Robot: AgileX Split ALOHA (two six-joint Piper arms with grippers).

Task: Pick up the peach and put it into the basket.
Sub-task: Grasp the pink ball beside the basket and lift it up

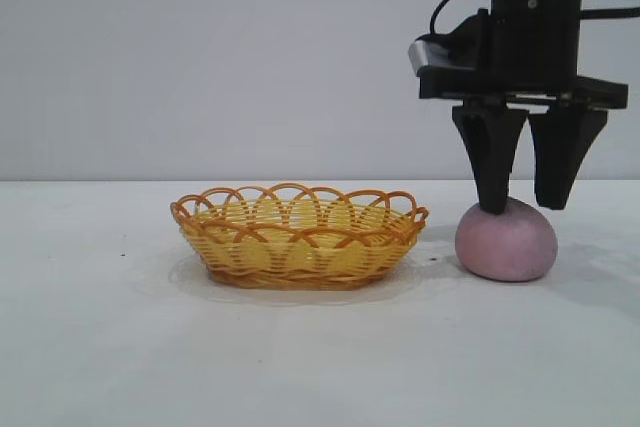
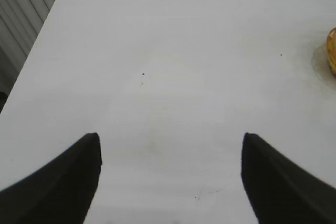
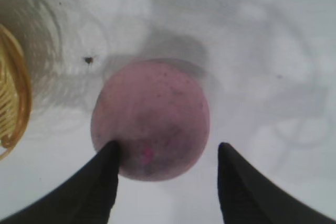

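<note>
Hovering over the matte pinkish-purple rounded peach (image 1: 506, 240), my right gripper (image 1: 528, 205) hangs with its two black fingers spread apart and pointing down, one tip at the fruit's crown, the other just off its far shoulder. The peach sits on the white table (image 1: 100, 347), just beside the shallow oval yellow wicker basket (image 1: 298, 237) with its orange-brown looped rim, apart from it but near.

From my wrist the peach (image 3: 150, 117) lies off-centre between my tips: one finger (image 3: 100, 182) overlaps its edge while the other stands clear of it. So I judge I should shift sideways first, until the lump sits squarely in the gap, then go lower so the fingers straddle its widest part, not its sloped top, where it could squirt out. Closing gently seems wise, since it looks soft. I must lift clear of the scalloped rim before crossing.

My left gripper (image 2: 170, 182) stays out of this, fingers wide apart above bare table, the basket's edge (image 2: 332, 51) just visible.
</note>
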